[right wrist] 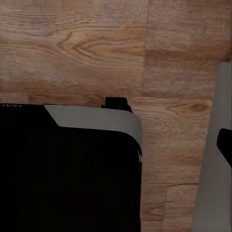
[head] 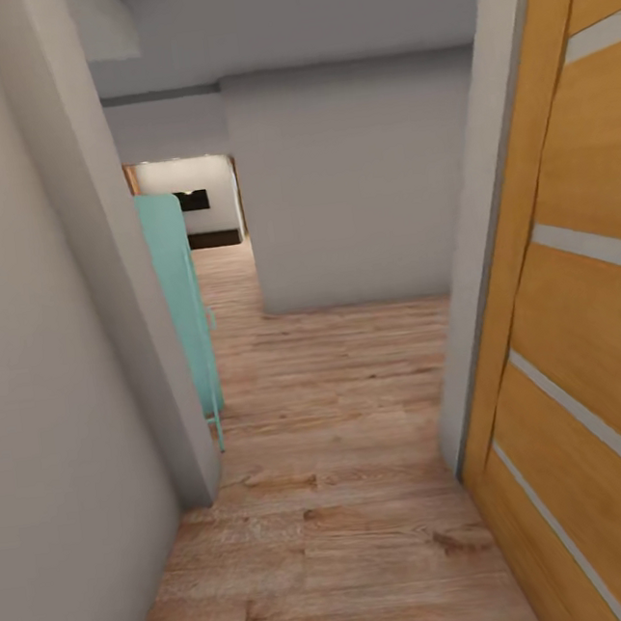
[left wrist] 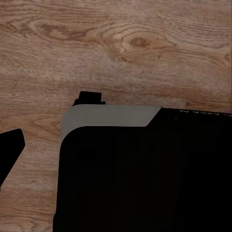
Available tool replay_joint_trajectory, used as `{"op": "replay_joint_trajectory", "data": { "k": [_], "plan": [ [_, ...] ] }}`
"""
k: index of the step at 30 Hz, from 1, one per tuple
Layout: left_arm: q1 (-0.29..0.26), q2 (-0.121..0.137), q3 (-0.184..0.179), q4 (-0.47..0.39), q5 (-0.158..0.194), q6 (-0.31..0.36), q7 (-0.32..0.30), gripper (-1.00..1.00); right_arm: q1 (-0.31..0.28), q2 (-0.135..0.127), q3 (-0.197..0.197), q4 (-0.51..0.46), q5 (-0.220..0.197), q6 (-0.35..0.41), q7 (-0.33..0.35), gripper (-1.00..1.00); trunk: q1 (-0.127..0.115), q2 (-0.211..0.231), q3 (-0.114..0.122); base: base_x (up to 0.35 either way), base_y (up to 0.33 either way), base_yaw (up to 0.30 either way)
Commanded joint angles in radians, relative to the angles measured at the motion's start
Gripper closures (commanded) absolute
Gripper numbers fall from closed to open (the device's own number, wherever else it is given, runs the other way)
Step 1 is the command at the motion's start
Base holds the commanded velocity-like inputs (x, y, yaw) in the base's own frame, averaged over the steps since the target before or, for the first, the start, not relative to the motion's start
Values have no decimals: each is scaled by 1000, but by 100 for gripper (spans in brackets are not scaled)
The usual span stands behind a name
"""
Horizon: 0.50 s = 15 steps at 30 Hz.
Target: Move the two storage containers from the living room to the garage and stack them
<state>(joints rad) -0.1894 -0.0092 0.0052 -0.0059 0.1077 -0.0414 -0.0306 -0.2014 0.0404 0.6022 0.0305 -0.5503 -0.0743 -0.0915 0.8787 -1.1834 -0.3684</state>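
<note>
A dark finger tip of each gripper is glimpsed in its wrist view, left [left wrist: 10,147] and right [right wrist: 226,145]; spread or pressed together cannot be told. Below lies wood-plank floor [head: 344,501]. An orange-wood door [head: 583,316] stands right of it, a teal folded ironing board left.

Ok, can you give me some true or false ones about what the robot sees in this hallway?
1. The floor is light wood planks. True.
2. An orange-wood door with pale slits stands at the right. True.
3. A red bin sits in the middle of the hallway. False: no bin is there, just bare planks.
4. The thing beside the left wall is turquoise. True.
5. The walls are bright yellow. False: they are pale grey-white.
</note>
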Motion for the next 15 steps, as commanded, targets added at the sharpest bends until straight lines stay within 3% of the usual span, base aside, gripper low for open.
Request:
{"op": "replay_joint_trajectory", "data": {
  "k": [1, 15],
  "plan": [
    [-1, 0, 0, 1, 10, -3, -3, -100, -1, 1, 8, 3, -9, -5, -1, -100, 1, -1, -1, 322, 0, 37],
    [-1, 0, 0, 2, 10, -2, -3, -100, -1, 0, 8, 3, -9, -6, 0, -100, 1, -1, -1, 322, 0, 5]
  ]
}}
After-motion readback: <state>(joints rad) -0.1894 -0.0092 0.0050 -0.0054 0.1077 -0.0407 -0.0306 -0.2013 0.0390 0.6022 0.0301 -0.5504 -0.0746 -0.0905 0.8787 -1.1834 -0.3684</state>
